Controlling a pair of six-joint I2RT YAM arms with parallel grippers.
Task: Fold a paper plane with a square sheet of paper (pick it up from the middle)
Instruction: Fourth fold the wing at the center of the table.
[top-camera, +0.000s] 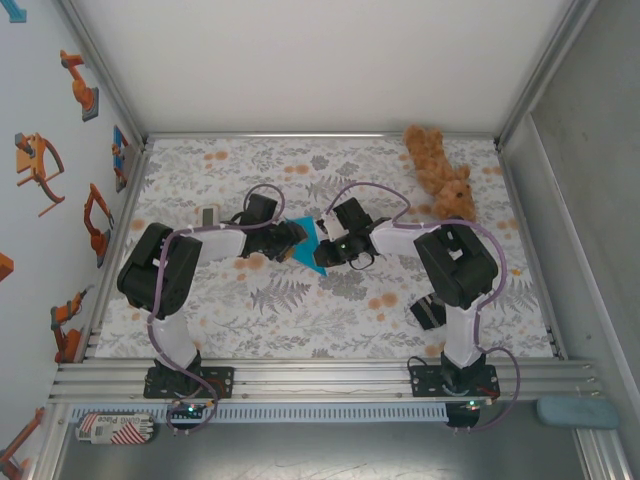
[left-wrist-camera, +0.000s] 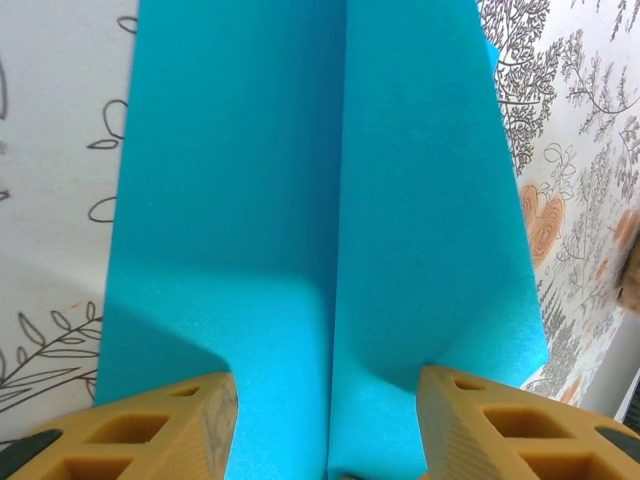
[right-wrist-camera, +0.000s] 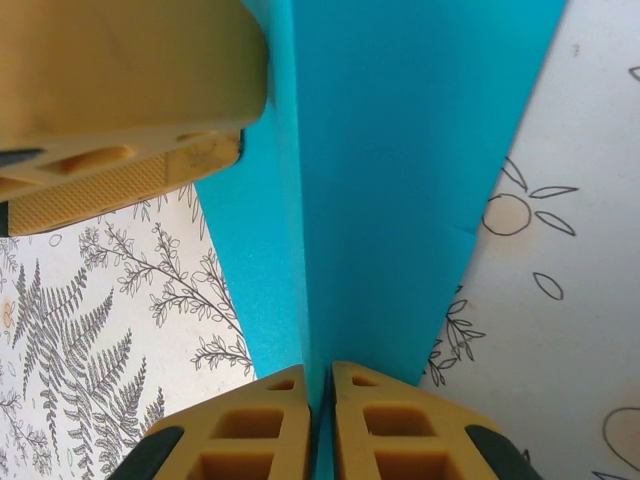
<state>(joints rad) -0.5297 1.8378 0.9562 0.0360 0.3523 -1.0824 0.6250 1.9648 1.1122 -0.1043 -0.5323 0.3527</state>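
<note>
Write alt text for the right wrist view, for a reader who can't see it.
Right hand shut on the centre crease of a folded cyan-blue paper, its two tan fingers pressed together at the bottom edge. The paper runs up the frame over a floral-print table cover; the left hand's finger sits at top left beside the paper.

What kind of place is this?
Probably a robot lab test cell: two arms bolted to an aluminium rail, white panel walls boxing in a cloth-covered table, and props, a teddy bear and blue paper.

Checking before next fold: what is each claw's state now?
Left claw: open, straddling the folded cyan-blue paper sheet.
Right claw: closed on that paper's crease.
</note>
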